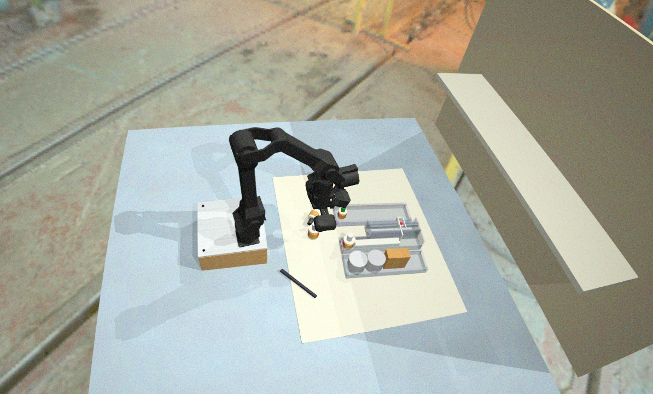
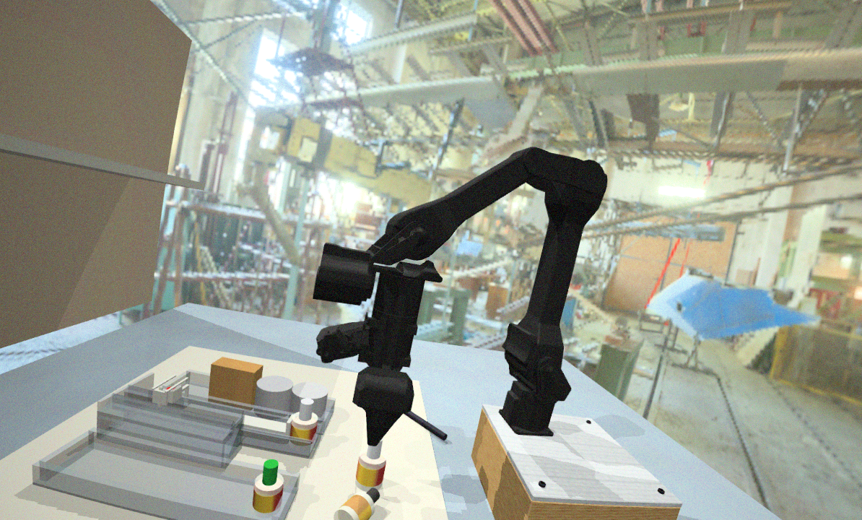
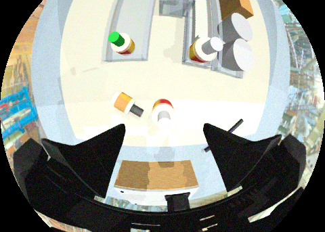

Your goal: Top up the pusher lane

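Loose white-capped jar [image 2: 369,466] stands upright on the cream mat [image 1: 377,303], just in front of the lanes. It matches the white-capped jar [image 2: 302,423] sitting at the front of the sprung lane [image 2: 263,427]. Gripper [image 2: 381,432] hangs straight above the loose jar, pointing down, jaws spread wide and empty.

Tipped dark-capped jar [image 2: 355,505] lies just beside the target; green-capped jar [image 2: 267,489] sits in the neighbouring lane [image 1: 375,209].

Risks from here, my read:
- A finger clips the tipped jar on descent, because it lies so close; it could roll into the target.
- A grab on the narrow cap rather than the body lets the jar swing during the push.
- An off-axis push cocks the row, the lane jar slips past, and the pusher [image 1: 401,223] snaps forward.
- Wrong lane.
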Tool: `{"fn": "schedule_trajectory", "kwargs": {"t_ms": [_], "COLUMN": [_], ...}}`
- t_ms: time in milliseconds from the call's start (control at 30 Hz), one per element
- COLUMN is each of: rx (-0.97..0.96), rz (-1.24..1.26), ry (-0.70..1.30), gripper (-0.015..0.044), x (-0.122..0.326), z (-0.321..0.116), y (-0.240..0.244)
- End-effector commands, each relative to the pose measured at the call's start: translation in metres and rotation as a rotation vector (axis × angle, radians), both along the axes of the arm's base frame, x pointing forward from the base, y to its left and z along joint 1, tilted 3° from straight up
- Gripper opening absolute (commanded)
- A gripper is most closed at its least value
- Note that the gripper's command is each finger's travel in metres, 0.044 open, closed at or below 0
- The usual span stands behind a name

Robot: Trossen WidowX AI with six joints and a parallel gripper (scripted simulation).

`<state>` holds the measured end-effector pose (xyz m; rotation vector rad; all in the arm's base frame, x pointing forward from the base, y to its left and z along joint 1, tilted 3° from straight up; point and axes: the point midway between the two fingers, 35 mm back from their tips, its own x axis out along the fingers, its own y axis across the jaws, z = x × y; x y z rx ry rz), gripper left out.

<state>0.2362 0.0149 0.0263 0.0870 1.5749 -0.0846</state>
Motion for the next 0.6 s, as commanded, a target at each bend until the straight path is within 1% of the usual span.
{"fn": "schedule_trajectory", "kwargs": {"t_ms": [0,133,233,567], "rx": [0.002,0.002,0.002,0.002], "rz": [0.008,0.008,0.008,0.008], "ry": [0.02,0.02,0.02,0.02], "gripper": [0.044,0.044,0.044,0.044], "x": [-0.005,-0.006,-0.007,-0.007], "z": [-0.015,-0.017,-0.029,-0.039], "y": [0.0,0.0,0.0,0.0]}}
